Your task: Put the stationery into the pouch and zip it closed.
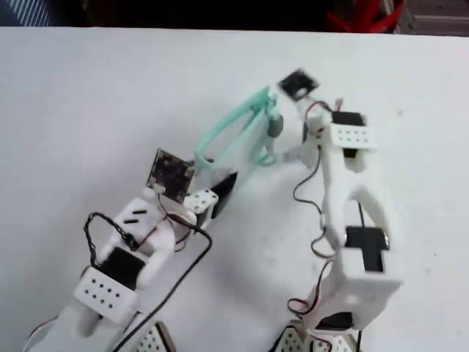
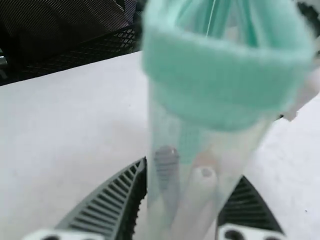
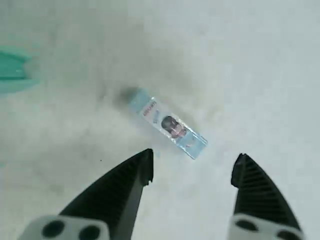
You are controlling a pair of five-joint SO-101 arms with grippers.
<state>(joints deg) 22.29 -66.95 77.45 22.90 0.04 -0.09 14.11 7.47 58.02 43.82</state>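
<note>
Pinches mint-edged pouch (image 2: pixel 225 80) in left gripper (image 2: pixel 192 175); holds right gripper (image 3: pixel 194 156) spread wide, stationery piece (image 3: pixel 167 125) just ahead of it.

No text could be read. The small clear stationery piece (image 3: pixel 167 129), lying at the centre of the right wrist view on the worktop (image 3: pixel 250 60), carried a label with reddish print and a dark picture, both too blurred to make out.

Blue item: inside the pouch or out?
Out: the blue item lies on the table, apart from the pouch, below the open right gripper.
</note>
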